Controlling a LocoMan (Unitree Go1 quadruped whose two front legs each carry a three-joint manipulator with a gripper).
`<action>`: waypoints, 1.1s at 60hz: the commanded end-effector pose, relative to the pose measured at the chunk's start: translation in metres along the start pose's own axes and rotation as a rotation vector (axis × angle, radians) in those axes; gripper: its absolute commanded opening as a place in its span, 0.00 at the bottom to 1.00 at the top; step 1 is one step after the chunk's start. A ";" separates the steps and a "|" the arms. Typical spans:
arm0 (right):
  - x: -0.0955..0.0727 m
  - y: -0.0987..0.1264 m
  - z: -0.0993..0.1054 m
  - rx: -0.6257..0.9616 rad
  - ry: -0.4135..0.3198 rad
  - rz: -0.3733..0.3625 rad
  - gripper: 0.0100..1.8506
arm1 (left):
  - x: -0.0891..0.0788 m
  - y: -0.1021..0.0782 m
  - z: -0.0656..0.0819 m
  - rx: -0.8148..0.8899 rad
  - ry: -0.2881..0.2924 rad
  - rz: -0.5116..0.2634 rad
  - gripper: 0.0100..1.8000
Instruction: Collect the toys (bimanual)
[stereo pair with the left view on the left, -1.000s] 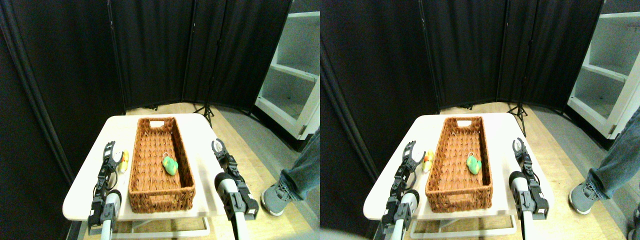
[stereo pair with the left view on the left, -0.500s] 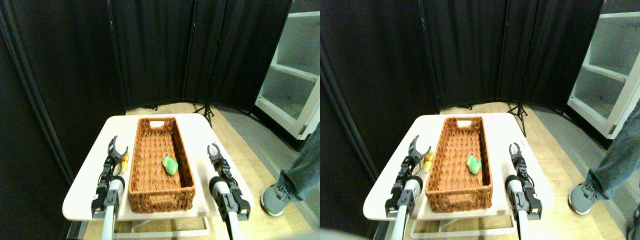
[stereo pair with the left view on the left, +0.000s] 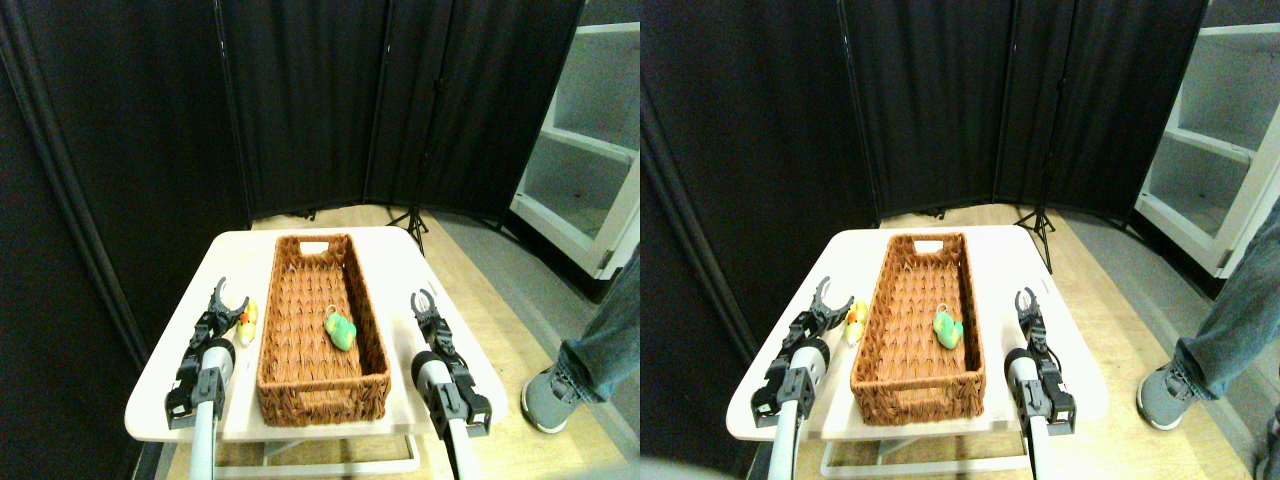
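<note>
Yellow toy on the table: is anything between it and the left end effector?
Nothing visible. The yellow toy lies on the white table just right of the open left end effector, outside the basket wall.

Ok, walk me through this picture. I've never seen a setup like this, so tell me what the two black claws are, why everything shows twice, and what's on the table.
It shows twice because one camera has two eyes side by side, looking forward and down from a robot. The claws are its two grippers on pale limbs: the left gripper and the right gripper, both open and holding nothing. On the white table stands a long wicker basket with a green toy inside. A yellow toy lies on the table just left of the basket, close to the left gripper. At the right edge, a person's leg and shoe stand on the floor.
</note>
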 end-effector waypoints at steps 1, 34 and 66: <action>0.003 0.004 -0.003 0.016 -0.017 0.004 0.00 | -0.002 -0.005 0.006 -0.040 -0.004 -0.039 0.21; 0.008 0.002 -0.006 0.060 -0.009 -0.025 0.00 | -0.005 -0.012 -0.004 -0.284 0.032 -0.129 0.30; 0.009 0.001 -0.007 0.066 -0.035 -0.073 0.00 | 0.012 0.005 -0.020 -0.339 0.020 -0.106 0.35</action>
